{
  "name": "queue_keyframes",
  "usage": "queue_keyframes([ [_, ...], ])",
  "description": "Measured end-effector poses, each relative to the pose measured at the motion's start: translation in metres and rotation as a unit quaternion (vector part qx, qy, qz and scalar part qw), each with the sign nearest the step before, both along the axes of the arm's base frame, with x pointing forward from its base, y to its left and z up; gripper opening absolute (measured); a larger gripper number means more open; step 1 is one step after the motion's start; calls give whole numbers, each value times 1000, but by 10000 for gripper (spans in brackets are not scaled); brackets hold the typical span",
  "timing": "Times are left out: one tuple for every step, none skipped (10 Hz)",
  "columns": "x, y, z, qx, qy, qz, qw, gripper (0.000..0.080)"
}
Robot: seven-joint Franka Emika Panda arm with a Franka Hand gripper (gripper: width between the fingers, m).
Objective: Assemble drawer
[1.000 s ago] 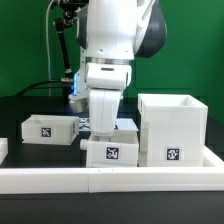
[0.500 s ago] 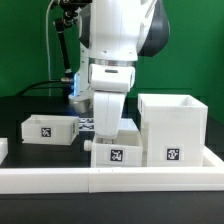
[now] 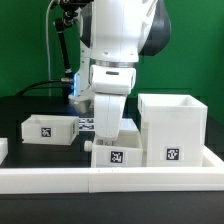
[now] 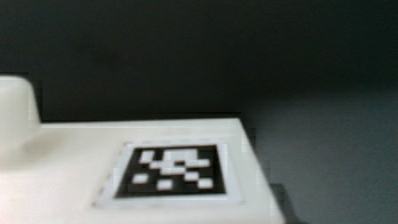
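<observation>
- From the exterior view I see the arm (image 3: pixel 115 45) standing straight down over the middle of the black table (image 3: pixel 30 108), its white body filling the upper middle of the picture.
- The gripper (image 3: pixel 108 130) is down at a small box (image 3: pixel 117 155). The wrist housing hides the fingers from me, so I cannot tell whether they are spread or pinching anything.
- That small box is white and carries a square tag on its front face. It sits between the other two parts, just in front of the arm's lower end.
- On the exterior view's right is a tall open box (image 3: pixel 172 122), also white and tagged low on its front. The small box sits just beside it; I cannot tell whether the two touch.
- On the exterior view's left lies a low box (image 3: pixel 45 129) with a tag of its own, well apart from the small box.
- A strip of the marker board (image 3: pixel 85 123) shows between the low box and the arm.
- A long white rail (image 3: pixel 60 180) runs across the front of the table.
- My wrist view is blurred: a tagged white face (image 4: pixel 71 150) close under the camera, dark table behind it.
</observation>
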State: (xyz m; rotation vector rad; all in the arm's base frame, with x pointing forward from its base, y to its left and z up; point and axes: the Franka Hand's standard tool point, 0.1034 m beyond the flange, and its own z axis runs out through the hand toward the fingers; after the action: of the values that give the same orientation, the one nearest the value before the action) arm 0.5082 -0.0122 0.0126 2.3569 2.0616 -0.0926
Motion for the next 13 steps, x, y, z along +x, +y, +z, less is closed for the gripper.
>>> queue_keyframes([
  [0, 2, -1, 0, 1, 2, 1000, 41],
  [0, 3, -1, 0, 0, 3, 1000, 41],
  [1, 4, -1, 1, -3, 3, 1000, 41],
  [3, 7, -1, 2, -13, 1, 1000, 41],
  [3, 6, 0, 2, -13, 1, 1000, 41],
  [4, 4, 0, 2, -16, -1, 1000, 41],
  [3, 4, -1, 2, -15, -2, 1000, 41],
  [3, 4, -1, 2, -15, -2, 1000, 41],
  [3, 5, -1, 2, -15, -2, 1000, 41],
  [2, 8, -3, 3, -13, 2, 1000, 41],
  [2, 12, -2, 3, -14, 5, 1000, 41],
  [3, 14, -2, 3, -14, 7, 1000, 41],
  [3, 14, -2, 3, -13, 8, 1000, 41],
])
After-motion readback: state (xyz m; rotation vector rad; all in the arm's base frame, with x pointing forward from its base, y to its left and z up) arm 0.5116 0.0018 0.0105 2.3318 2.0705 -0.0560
